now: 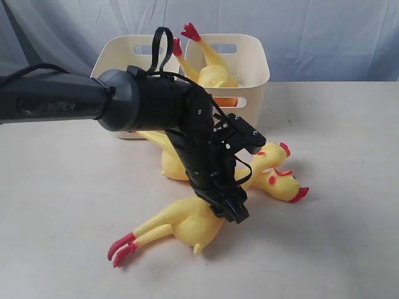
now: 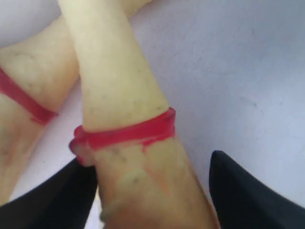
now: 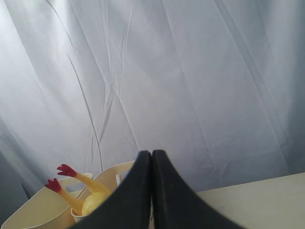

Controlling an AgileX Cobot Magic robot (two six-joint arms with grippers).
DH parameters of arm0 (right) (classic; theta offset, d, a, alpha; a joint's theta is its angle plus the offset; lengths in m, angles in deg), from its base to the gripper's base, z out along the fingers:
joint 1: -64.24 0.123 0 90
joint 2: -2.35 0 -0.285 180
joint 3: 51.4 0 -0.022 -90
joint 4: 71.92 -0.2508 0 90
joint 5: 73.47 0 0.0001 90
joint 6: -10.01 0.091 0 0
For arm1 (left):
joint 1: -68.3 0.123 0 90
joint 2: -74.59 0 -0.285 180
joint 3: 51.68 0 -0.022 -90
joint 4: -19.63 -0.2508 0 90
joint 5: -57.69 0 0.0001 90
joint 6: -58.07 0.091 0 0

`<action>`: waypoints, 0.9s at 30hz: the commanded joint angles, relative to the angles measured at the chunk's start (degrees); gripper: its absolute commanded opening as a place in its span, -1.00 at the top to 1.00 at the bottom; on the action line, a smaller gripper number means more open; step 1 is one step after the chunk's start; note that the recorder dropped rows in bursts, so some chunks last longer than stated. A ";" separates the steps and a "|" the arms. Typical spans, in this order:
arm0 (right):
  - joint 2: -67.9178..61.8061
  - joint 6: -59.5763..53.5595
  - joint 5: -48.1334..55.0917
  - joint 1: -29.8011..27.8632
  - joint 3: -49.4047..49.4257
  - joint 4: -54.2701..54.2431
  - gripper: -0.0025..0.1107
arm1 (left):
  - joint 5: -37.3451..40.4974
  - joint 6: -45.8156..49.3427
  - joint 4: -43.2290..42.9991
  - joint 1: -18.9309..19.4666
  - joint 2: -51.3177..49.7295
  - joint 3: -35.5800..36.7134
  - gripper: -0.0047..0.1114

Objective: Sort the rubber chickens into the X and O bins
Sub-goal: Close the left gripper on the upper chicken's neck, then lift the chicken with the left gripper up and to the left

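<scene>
Our left gripper (image 2: 150, 164) stands wide astride the neck of a rubber chicken (image 1: 187, 221) on the pale tabletop (image 1: 349, 249), with a grey-blue curtain (image 1: 324, 37) behind. Our right gripper (image 3: 151, 191) is closed; another chicken (image 1: 218, 75) sits in the twelve o'clock bin (image 1: 255, 68).

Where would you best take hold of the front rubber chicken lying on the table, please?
By its thin neck beside the red band, coming down from above: the chicken lies flat, its body is bulky, and the left gripper has open jaws straddling that neck.
</scene>
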 commanded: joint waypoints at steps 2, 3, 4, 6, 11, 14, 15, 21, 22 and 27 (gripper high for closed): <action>0.40 -0.10 -0.15 -0.28 0.22 0.44 0.97 | 0.24 -1.70 0.73 -0.75 -1.19 0.08 0.16; 0.40 -0.10 -0.15 -0.28 0.22 0.44 0.97 | 0.51 -1.70 0.73 -0.75 -1.19 0.08 0.25; 0.40 -0.10 -0.15 -0.28 0.22 0.44 0.97 | 0.82 -1.70 0.73 -0.75 -1.19 0.08 0.34; 0.40 -0.10 -0.15 -0.28 0.22 0.44 0.97 | 1.84 -1.70 0.73 -0.75 -1.19 0.08 0.56; 0.40 -0.10 -0.03 -0.28 0.22 0.44 0.97 | 5.46 -1.70 0.73 -0.75 -1.19 -0.03 0.92; 0.40 -0.10 0.21 -0.28 0.22 0.44 0.97 | 10.32 -1.70 1.03 -0.75 -1.19 -0.94 0.92; 0.40 -0.10 0.08 -0.28 0.22 0.44 0.97 | 11.76 -1.70 1.03 -0.75 -1.06 -1.36 0.92; 0.40 -0.10 0.08 -0.28 0.22 0.44 0.97 | 13.04 -1.70 1.03 -0.75 4.41 -2.13 0.92; 0.40 -0.10 0.08 -0.28 0.22 0.44 0.97 | 13.04 -1.70 1.03 -0.75 5.37 -2.13 0.92; 0.40 -0.10 0.08 -0.28 0.22 0.44 0.97 | 12.61 -1.70 0.26 -0.75 10.47 -2.13 0.92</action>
